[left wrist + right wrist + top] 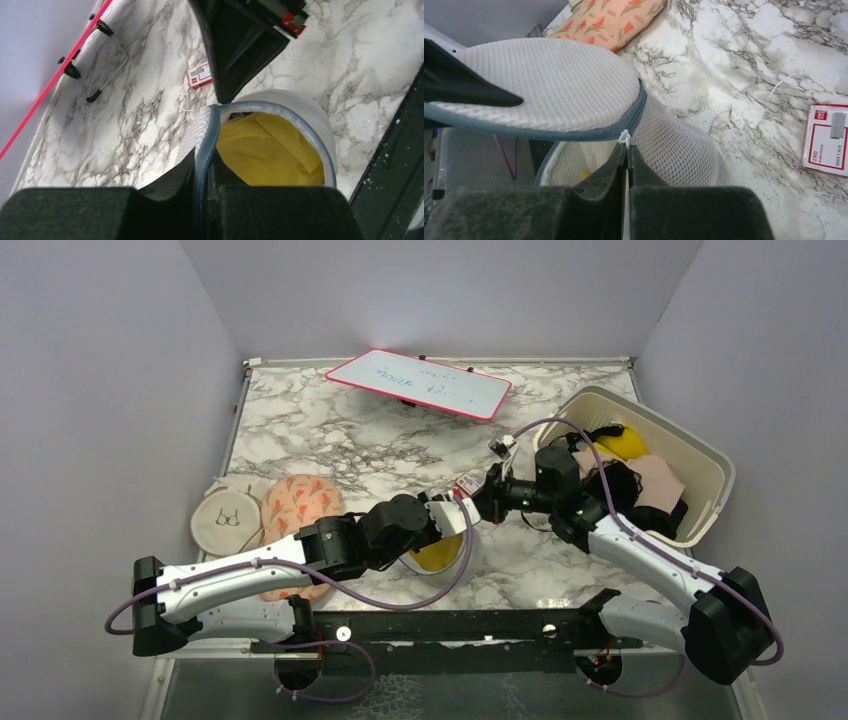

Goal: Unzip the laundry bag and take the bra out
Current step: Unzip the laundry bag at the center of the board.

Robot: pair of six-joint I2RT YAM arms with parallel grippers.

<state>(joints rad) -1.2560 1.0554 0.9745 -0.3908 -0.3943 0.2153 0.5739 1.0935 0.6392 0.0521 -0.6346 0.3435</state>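
Grey-veined white marble tabletop (330, 430), lilac walls behind. Left gripper (206, 161): jaws closed flat on dark grey-blue zipper trim (206, 130) of round mesh lid (539, 85). Right gripper (627, 151): jaws pinched shut on small white zipper pull (625, 136) at the rim. Between both, near the table's front edge, white see-through mesh cylinder laundry bag (466, 552), lid tilted up, mouth largely open. Inside, mustard-yellow soft bra (265, 155), crumpled, filling the bowl. Judged light, limp, compressible, liable to snag on mesh; best taken by a raised fold at the cup edge, bag wall held down. Beside: oval orange-pink patterned pouch (614, 20), small red-and-white card (830, 141).
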